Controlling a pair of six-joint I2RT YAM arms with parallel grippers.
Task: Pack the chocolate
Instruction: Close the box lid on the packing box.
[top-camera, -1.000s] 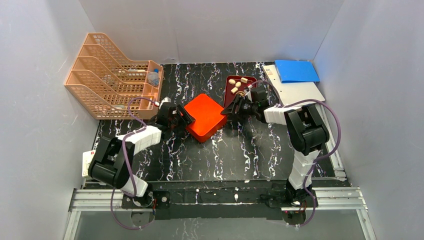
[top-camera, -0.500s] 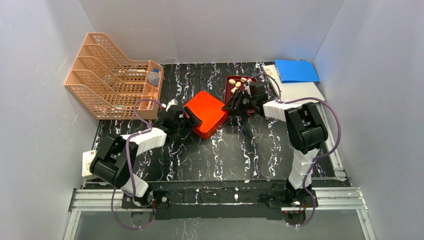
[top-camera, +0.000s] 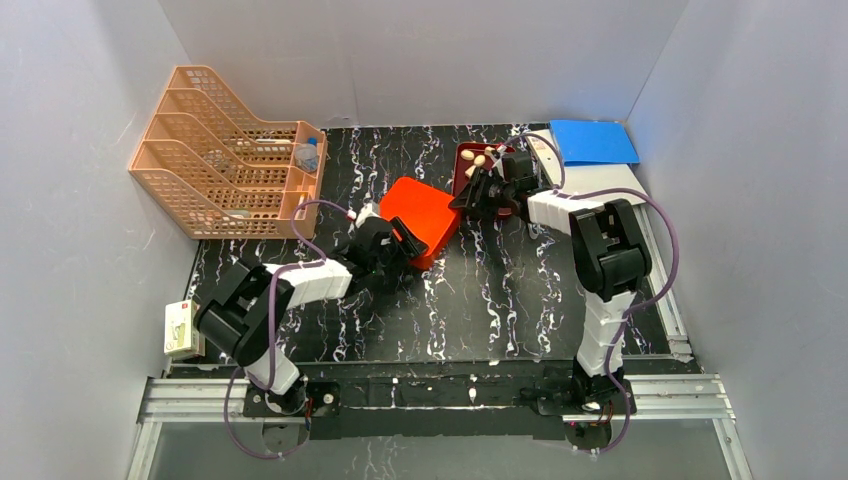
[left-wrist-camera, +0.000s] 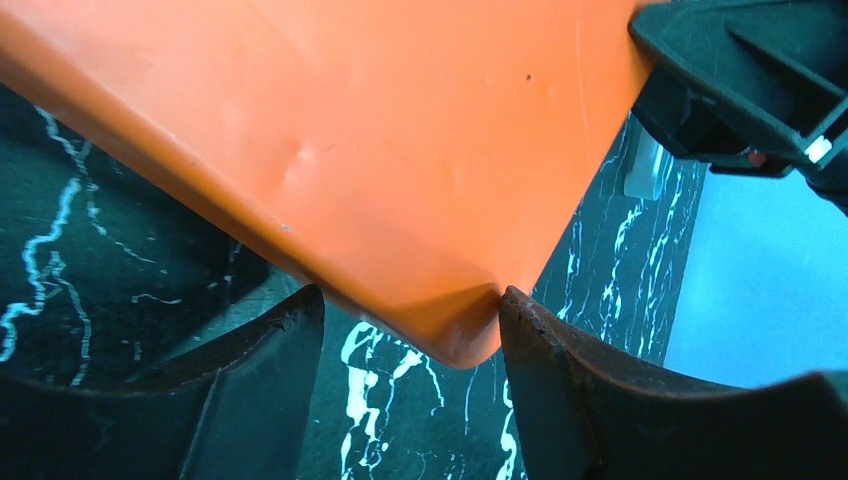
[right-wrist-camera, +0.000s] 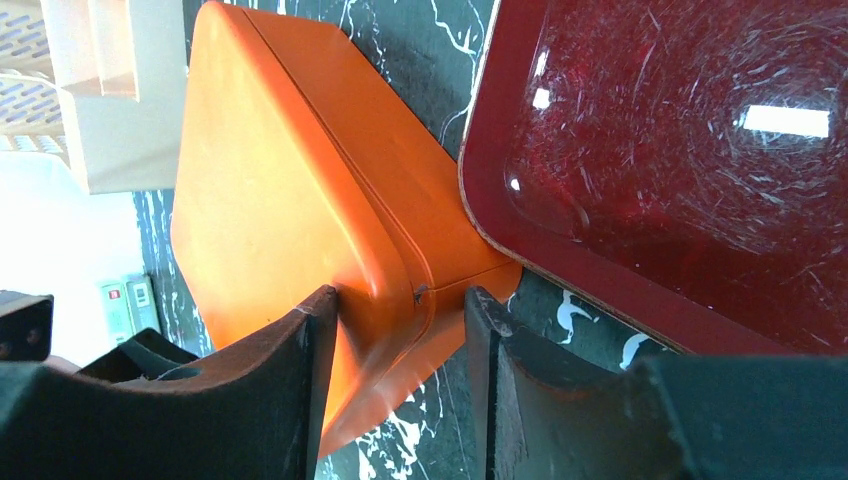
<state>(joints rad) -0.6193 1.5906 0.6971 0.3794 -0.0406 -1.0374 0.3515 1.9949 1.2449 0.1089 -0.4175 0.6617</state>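
L gripper (left-wrist-camera: 408, 296): the near-left cnr of the orange-red box (left-wrist-camera: 380, 130) is being clamped btwn its two black fingers (left-wrist-camera: 265, 395). Both tips are being pressed against the box's edges, and a dark shadow is being thrown on the table (top-camera: 480, 300) beneath that cnr.

R gripper (right-wrist-camera: 400, 293): the opposite, far-right cnr of the same box is being gripped. One finger is being laid against the lid side, the other against the side wall. A lid seam is being shown along the box's edge in the right wrist view, w/ the lid shut.

The box is being held diagonal to the table edges, approx mid-table. Its far-right cnr is being pressed against the rim of the dark red tray (right-wrist-camera: 650, 200). The chocolate (top-camera: 479, 158), several pale cream pieces, is lying loose at the far end of that tray, just beyond the R gripper and outside the box.

Further out, the black marble-pattern tabletop is being flanked at far left by a peach mesh file organiser (top-camera: 215, 160). A small item w/ blue on it is sitting in its end pocket, too small to be identified. At far right a blue folder (top-camera: 592, 141) is resting on a white board (top-camera: 600, 183). A small white unit (top-camera: 182, 328) is lying at the left edge beside the L arm. Red and green marks are being shown on it, but any writing is too small to be read.
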